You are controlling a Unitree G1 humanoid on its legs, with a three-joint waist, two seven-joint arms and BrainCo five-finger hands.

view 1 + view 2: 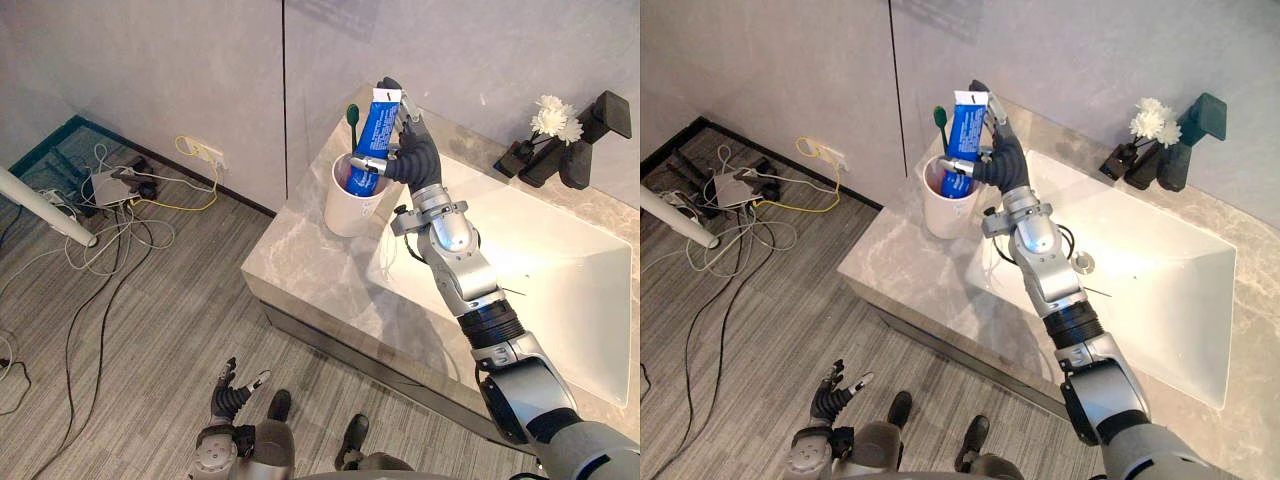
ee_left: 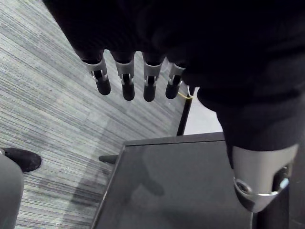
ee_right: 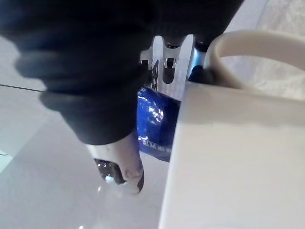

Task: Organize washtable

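A blue toothpaste tube (image 1: 377,131) stands upright with its lower end inside the white cup (image 1: 347,207) on the grey stone washtable (image 1: 310,270). My right hand (image 1: 410,155) is open at the tube, fingers and thumb spread round its middle; up close the blue tube (image 3: 155,121) shows beside the cup's wall (image 3: 233,157). A green toothbrush (image 1: 352,118) sticks up from the cup behind the tube. My left hand (image 1: 232,395) hangs low over the floor, away from the washtable, with its fingers (image 2: 126,81) straight and nothing in them.
A white basin (image 1: 560,290) is sunk into the washtable right of the cup. A black tap (image 1: 590,140) and white flowers (image 1: 555,120) stand at the back right. Cables and a power strip (image 1: 120,185) lie on the floor by the wall. A white pole (image 1: 45,208) slants at far left.
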